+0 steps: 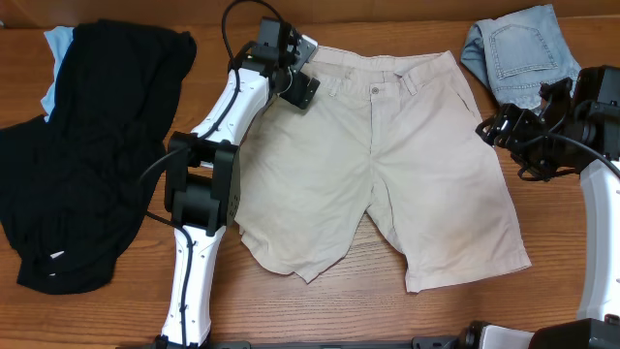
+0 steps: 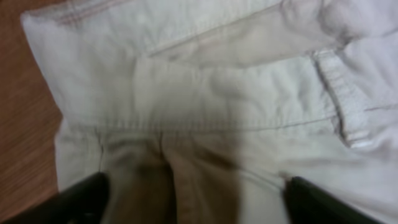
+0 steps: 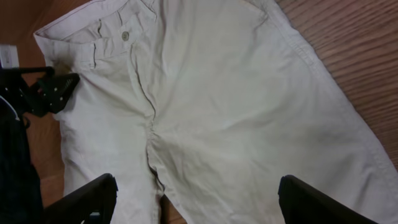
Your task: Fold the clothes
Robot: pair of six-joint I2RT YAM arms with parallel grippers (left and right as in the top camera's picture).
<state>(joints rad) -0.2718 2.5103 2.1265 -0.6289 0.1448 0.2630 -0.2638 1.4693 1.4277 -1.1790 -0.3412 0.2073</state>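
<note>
The clothes, a pair of pale beige shorts (image 1: 387, 165), lie spread flat mid-table, waistband at the far side and both legs toward the front edge. My left gripper (image 1: 302, 89) is down at the waistband's left corner. In the left wrist view its black fingers (image 2: 87, 196) stand wide apart, with the waistband fabric (image 2: 205, 93) close beneath the left gripper (image 2: 196, 193). My right gripper (image 1: 494, 129) hovers beside the shorts' right hip. It is open above the shorts (image 3: 236, 106), nothing between the fingers of the right gripper (image 3: 198, 186).
A big black garment (image 1: 87, 145) covers the table's left side, with a light-blue cloth (image 1: 58, 44) peeking out behind it. Folded denim shorts (image 1: 518, 53) lie at the back right, just behind the right arm. Bare wood table (image 1: 349, 291) shows in front.
</note>
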